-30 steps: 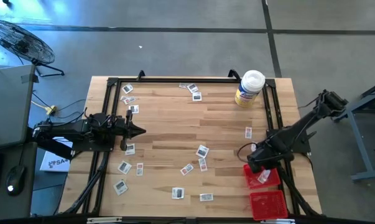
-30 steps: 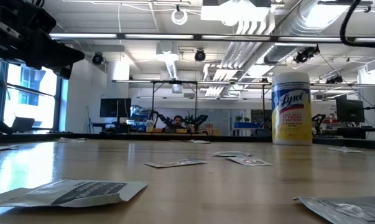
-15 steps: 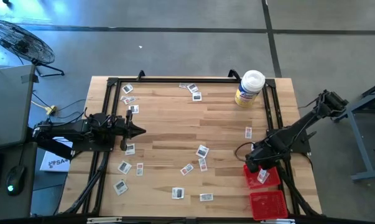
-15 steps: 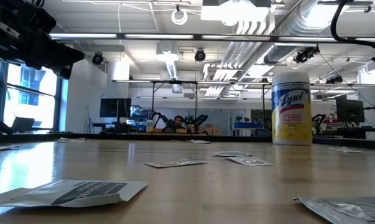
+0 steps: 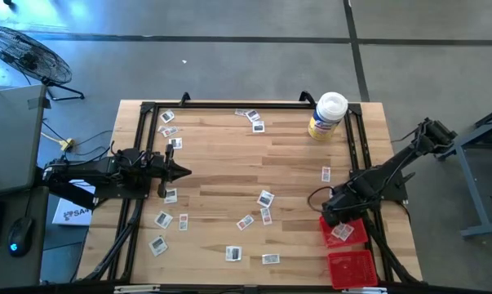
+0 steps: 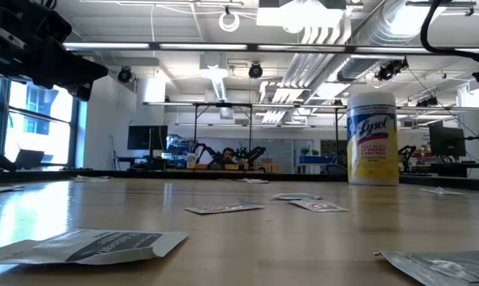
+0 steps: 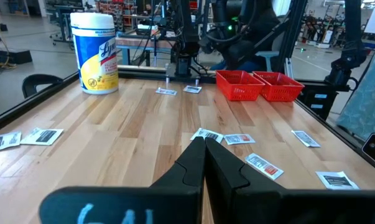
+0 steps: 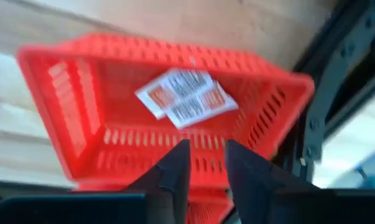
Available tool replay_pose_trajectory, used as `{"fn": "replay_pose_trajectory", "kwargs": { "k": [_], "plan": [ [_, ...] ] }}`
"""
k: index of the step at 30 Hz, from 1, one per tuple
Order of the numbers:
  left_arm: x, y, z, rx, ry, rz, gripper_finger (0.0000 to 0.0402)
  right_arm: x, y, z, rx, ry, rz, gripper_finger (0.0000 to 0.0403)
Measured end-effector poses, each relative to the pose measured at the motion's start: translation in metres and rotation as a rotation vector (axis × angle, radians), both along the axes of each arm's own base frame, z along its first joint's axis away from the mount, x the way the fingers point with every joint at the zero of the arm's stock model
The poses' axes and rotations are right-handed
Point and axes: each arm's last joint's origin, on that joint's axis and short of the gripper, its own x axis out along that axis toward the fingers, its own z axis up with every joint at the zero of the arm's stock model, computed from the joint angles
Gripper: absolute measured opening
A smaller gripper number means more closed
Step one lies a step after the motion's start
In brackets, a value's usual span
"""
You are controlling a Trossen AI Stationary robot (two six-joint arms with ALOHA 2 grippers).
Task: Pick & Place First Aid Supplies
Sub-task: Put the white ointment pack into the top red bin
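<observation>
First aid supplies, small flat white-grey packets (image 5: 265, 198) with dark print, lie scattered over the pale wooden plank desk (image 5: 229, 155) in the high view, most of them on its left and near half. Two packets (image 5: 340, 233) rest inside the nearer-to-centre red perforated plastic tray (image 5: 352, 239); a second red tray (image 5: 352, 268) sits just beside it at the desk's corner. The right tool (image 5: 335, 214) hovers over the edge of the first tray, holding nothing. The left tool (image 5: 180, 171) waits at the left side, above the desk, fingers pressed together. A yellow jar with a white lid (image 5: 327, 115) stands at the far edge, and a black metal frame (image 5: 229, 104) borders the desk. Grey concrete floor surrounds it, with a wire fan (image 5: 29, 53) at the far left.

The low view looks across the glossy wood past a packet (image 6: 88, 245) lying close by, toward the yellow jar and an open workshop hall with ceiling ducts and strip lights.

The left wrist view shows closed dark fingers (image 7: 203, 163) over the planks, packets ahead and both red trays across the desk.

The right wrist view shows fingers (image 8: 176, 167) parted, empty, above the tray with its two packets.
</observation>
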Motion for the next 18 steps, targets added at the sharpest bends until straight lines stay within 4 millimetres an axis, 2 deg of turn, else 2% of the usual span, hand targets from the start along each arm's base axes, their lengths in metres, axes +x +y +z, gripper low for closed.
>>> {"fn": "replay_pose_trajectory", "kwargs": {
  "k": [3,6,11,14,18],
  "plan": [
    [0.000,0.000,0.000,0.000,0.000,0.000,0.0001,0.003,-0.003,0.007,0.036,0.023,-0.020,0.0112],
    [0.000,0.000,0.000,0.000,0.000,0.000,0.0001,0.011,-0.011,0.021,-0.008,-0.038,-0.013,0.0113],
    [0.000,0.000,0.000,0.000,0.000,0.000,0.0001,0.024,-0.036,0.041,-0.349,-0.211,-0.017,0.0103],
    [0.000,0.000,0.000,0.000,0.000,0.000,0.0001,0.026,-0.056,0.036,-0.519,-0.211,-0.030,0.0096],
    [0.000,0.000,0.000,0.000,0.000,0.000,0.0001,0.022,-0.086,0.007,-0.586,-0.116,-0.095,0.0096]
  ]
}}
